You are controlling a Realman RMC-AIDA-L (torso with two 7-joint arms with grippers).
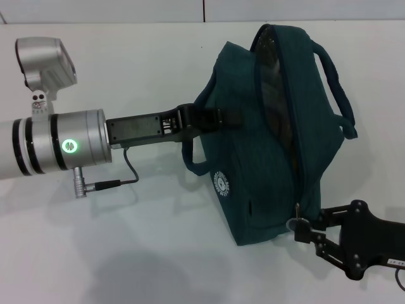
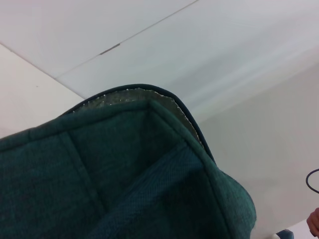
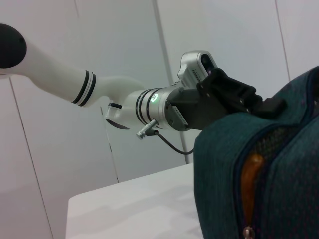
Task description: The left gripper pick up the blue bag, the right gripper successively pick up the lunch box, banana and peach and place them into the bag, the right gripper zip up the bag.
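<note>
Meanwhile, left gripper (image 1: 212, 119) clamps the blue bag (image 1: 253, 164); right gripper (image 1: 302, 229) is closing on its zipper pull (image 1: 295, 222).

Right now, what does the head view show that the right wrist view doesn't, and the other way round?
Only the head view shows the right gripper at the zipper's ring pull, plus the bag's round white logo. Only the right wrist view shows something orange inside the part-open zipper gap. Both show the blue bag with the left gripper at its side, and the white table.
</note>
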